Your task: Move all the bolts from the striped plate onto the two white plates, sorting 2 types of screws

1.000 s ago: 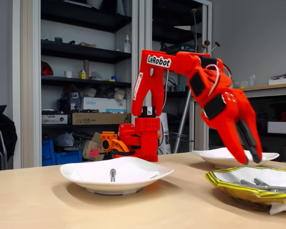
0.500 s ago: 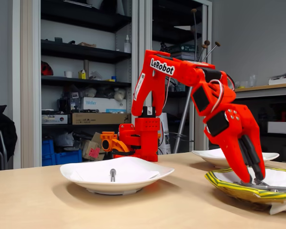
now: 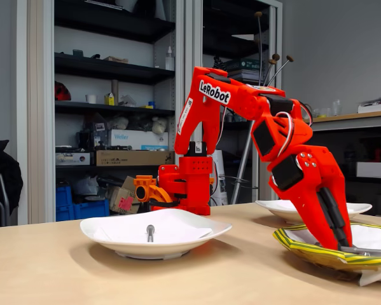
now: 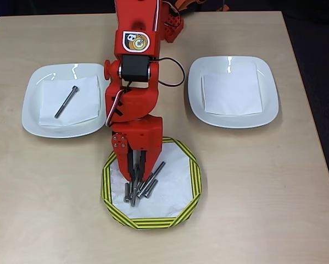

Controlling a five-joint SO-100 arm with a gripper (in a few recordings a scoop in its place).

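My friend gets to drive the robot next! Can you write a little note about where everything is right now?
Orange two-finger gripper: down in the yellow-and-black striped paper plate, jaws among the pile of grey metal bolts; whether it grips one cannot be told.
Done: one long grey bolt lies on the left white plate in the overhead view.
The right white plate holds just a paper square, no bolt.
Left: lift out the pile bolt by bolt and sort by kind onto the two white plates.

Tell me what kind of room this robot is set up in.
Probably a lab or workshop: open shelves loaded with boxes and gear, blue crates on the floor, a tripod behind the arm.
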